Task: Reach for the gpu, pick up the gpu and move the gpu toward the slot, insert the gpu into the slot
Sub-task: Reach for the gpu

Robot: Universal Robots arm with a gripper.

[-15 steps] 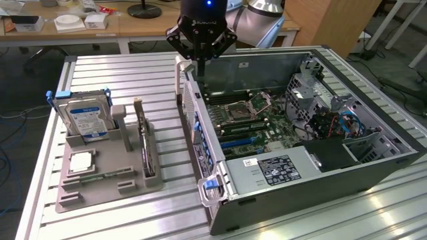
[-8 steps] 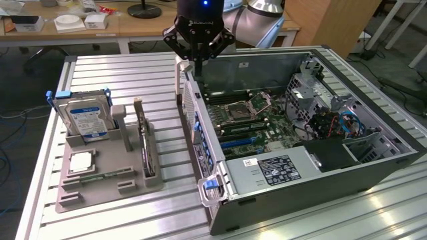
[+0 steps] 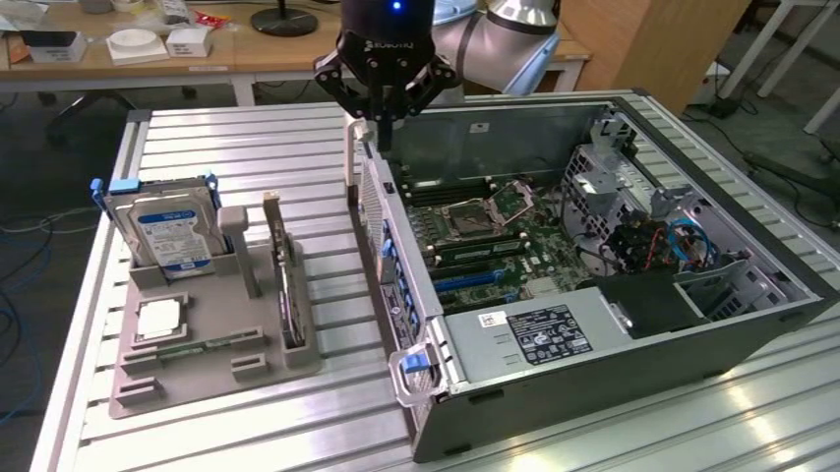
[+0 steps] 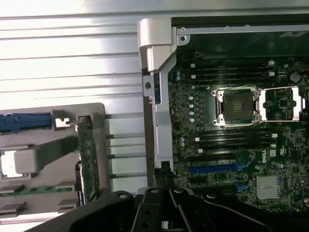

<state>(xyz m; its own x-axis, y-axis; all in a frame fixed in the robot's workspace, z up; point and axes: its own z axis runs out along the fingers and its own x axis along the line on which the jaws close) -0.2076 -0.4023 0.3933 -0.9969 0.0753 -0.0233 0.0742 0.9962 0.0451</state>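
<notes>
Standing on edge in the grey holder at the front of the table, the graphics card is untouched, near the hard drive. To the right of it lies the open computer case, its board bare. Farthest back, your gripper hangs over the case's rear wall, fingers together on nothing. You're at the reach, I judge. It calls for crossing to the holder, parting the fingers and lining them up with the card's thin top edge.
</notes>
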